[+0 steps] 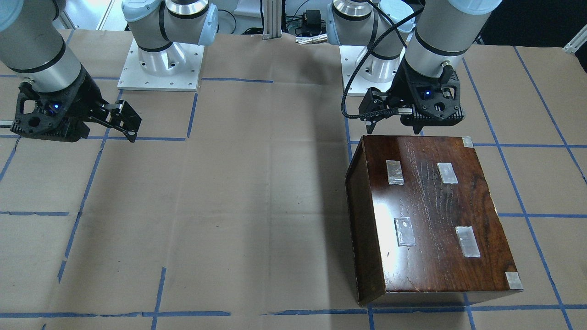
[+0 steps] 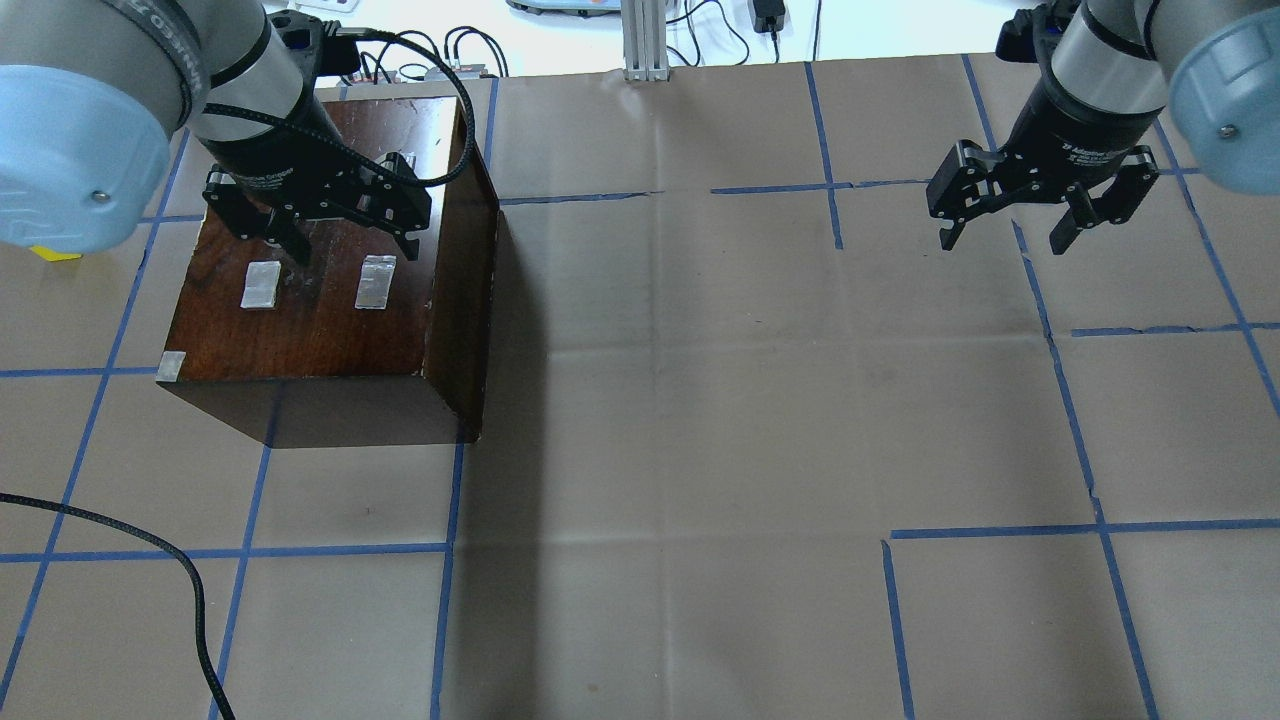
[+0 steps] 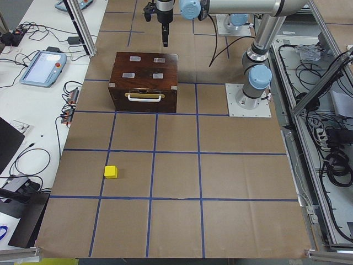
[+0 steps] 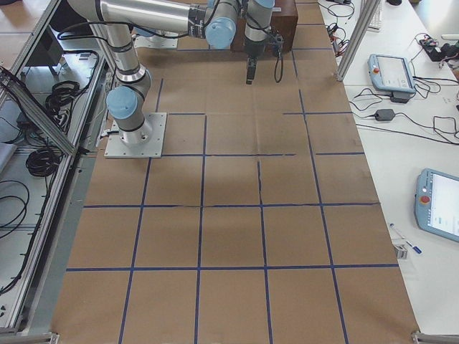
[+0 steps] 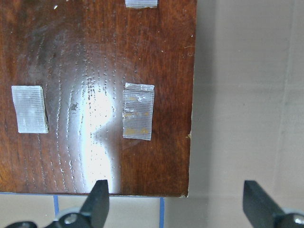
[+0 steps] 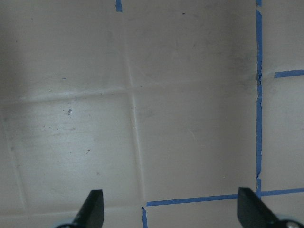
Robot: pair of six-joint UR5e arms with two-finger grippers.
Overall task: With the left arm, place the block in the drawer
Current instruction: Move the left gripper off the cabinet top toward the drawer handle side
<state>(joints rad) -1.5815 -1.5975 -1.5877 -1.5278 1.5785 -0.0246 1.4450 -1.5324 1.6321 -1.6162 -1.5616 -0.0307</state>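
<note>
Exterior left view shows the block (image 3: pixel 111 171) on the counter (image 3: pixel 176 182), well apart from the left end effector (image 3: pixel 165 40) and at about 7 o'clock from it. The box (image 3: pixel 144 74) stands between the two. The left end effector hangs over the box top, its fingers (image 5: pixel 99 197) spread wide with nothing between them.

In the overhead view the block (image 2: pixel 52 254) is only a yellow sliver at 9 o'clock from the left end effector (image 2: pixel 352 245); the pale blue joint cap (image 2: pixel 70 150) of the left arm (image 2: pixel 250 90) covers the rest. The front-facing view and both wrist views do not take the block in at all.

The drawer (image 3: pixel 144 101) shows only its dark front, flush with the box side that faces the block; its tray is hidden inside. Six tape patches (image 1: pixel 405 231) sit on the box top.

The right end effector (image 2: pixel 1003 240) hangs over bare counter at 3 o'clock in the overhead view, its fingers apart and empty. Both wrist views cut the fingers off at the bottom edge.
</note>
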